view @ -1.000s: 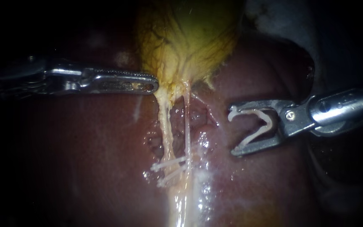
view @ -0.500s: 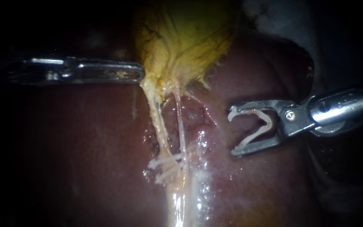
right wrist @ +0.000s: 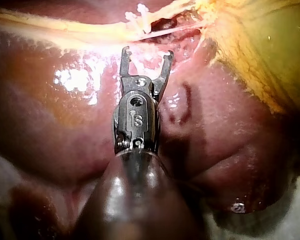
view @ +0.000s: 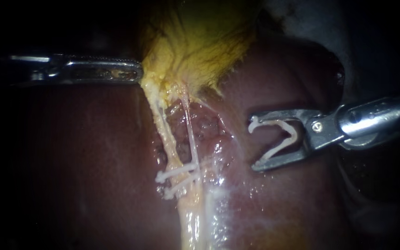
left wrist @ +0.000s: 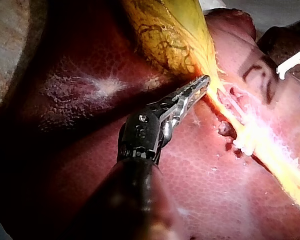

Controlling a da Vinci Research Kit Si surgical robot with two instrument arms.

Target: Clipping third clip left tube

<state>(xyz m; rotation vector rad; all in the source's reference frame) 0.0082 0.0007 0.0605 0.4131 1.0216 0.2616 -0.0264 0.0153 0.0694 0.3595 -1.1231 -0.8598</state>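
Note:
My left instrument (view: 140, 74) comes in level, its jaws shut on the lower edge of the yellow gallbladder (view: 200, 41) and drawing it leftward. Below, the thicker pale left tube (view: 165, 132) and a thin right tube (view: 190, 129) run down over the liver (view: 93, 162), with a gap between them. Two white clips (view: 176, 172) lie across them lower down. My right instrument (view: 253, 145) hovers to the right of the tubes, apart from them, its wide-set jaws carrying an open white clip (view: 285, 136). In the right wrist view those jaws (right wrist: 146, 54) point at the clipped tubes (right wrist: 140, 17).
Wet, glistening liver surface (view: 223, 194) lies beside the tubes. A raw, dissected patch (view: 204, 125) shows between and beside them. In the left wrist view the gallbladder (left wrist: 170, 35) sits ahead of my left instrument (left wrist: 202, 82); the carried clip (left wrist: 295, 62) shows beyond the tubes.
My left instrument has moved left and slightly up with the gallbladder edge, pulling the tubes leftward and spreading them apart. The right instrument has hardly moved.

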